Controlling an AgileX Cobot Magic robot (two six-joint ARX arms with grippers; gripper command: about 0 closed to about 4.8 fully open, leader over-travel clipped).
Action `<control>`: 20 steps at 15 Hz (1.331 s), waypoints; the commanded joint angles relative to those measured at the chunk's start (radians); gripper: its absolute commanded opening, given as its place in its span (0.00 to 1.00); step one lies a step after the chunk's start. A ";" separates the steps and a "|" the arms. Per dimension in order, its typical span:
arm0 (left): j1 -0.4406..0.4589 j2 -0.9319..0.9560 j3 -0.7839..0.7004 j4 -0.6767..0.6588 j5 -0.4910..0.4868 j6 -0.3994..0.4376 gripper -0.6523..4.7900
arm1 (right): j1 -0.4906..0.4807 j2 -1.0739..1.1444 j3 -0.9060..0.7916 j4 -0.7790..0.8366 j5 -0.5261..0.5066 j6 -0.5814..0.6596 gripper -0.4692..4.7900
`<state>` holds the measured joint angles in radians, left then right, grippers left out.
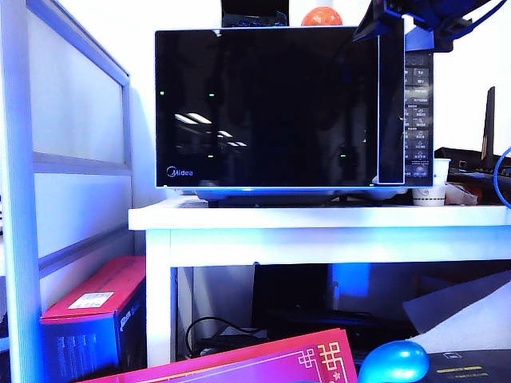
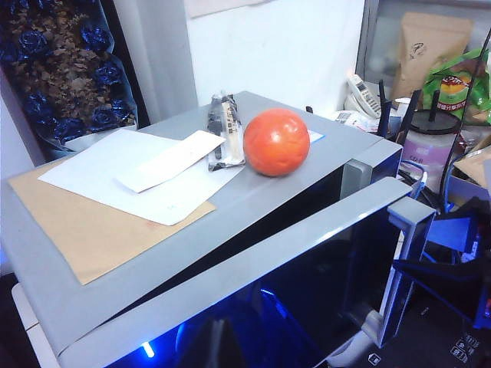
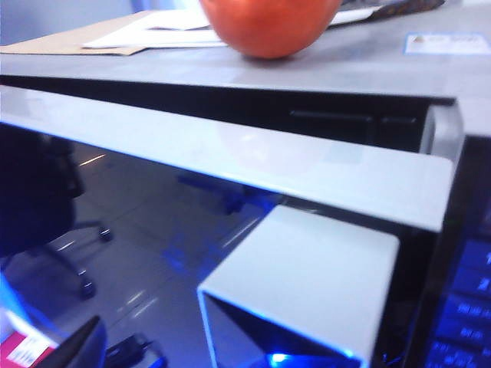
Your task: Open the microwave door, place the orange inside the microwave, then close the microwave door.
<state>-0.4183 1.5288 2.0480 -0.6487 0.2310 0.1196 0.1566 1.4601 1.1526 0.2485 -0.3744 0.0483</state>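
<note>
The black microwave (image 1: 418,104) stands on a white table. Its glossy door (image 1: 263,104) is ajar: in the left wrist view a dark wedge-shaped gap runs between the door's top edge (image 2: 253,261) and the grey microwave top (image 2: 115,253), wider at the handle side. The orange (image 1: 321,16) sits on top of the microwave (image 2: 276,141) (image 3: 268,27). My right gripper (image 1: 387,20) (image 2: 449,257) is at the door's upper handle corner, jaws wide, by the handle end (image 3: 307,284). My left gripper shows at the bottom edge of the left wrist view.
White papers (image 2: 138,172) on a brown envelope and a wrapped packet (image 2: 224,126) lie beside the orange. A paper cup (image 1: 427,187) stands right of the microwave on the table (image 1: 319,219). A pink box (image 1: 96,295) and a shiny blue rounded object (image 1: 393,361) sit low.
</note>
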 commanded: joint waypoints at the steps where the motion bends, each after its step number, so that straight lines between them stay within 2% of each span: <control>1: 0.000 -0.003 0.006 0.006 0.001 0.001 0.11 | 0.018 -0.055 0.012 0.075 -0.077 -0.005 0.81; 7: -0.002 -0.002 0.006 0.008 0.001 0.000 0.11 | 0.017 -0.186 0.013 0.092 -0.031 -0.058 0.81; 9: -0.003 0.003 0.006 0.010 0.001 0.000 0.11 | 0.017 -0.195 0.012 0.098 0.032 -0.107 0.85; 11: -0.003 0.003 0.006 0.007 0.002 0.000 0.11 | 0.016 -0.178 0.012 0.100 0.097 -0.109 0.85; 12: -0.003 0.004 0.005 0.006 0.002 0.000 0.11 | 0.011 -0.145 0.012 0.109 0.168 -0.109 0.85; 17: -0.003 0.008 0.004 -0.001 0.002 0.000 0.11 | 0.000 0.015 0.013 0.145 0.197 -0.082 0.85; 18: -0.003 0.010 0.004 -0.001 0.002 0.000 0.11 | 0.000 0.031 0.012 0.143 0.197 -0.074 0.80; 19: -0.003 0.010 0.004 -0.002 0.002 0.000 0.11 | 0.001 0.037 0.012 0.139 0.195 -0.073 0.72; 20: -0.003 0.010 0.004 -0.002 0.002 0.000 0.11 | 0.001 0.037 0.013 0.137 0.178 -0.073 0.69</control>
<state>-0.4202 1.5398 2.0487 -0.6548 0.2310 0.1196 0.1555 1.4963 1.1679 0.4213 -0.1513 -0.0330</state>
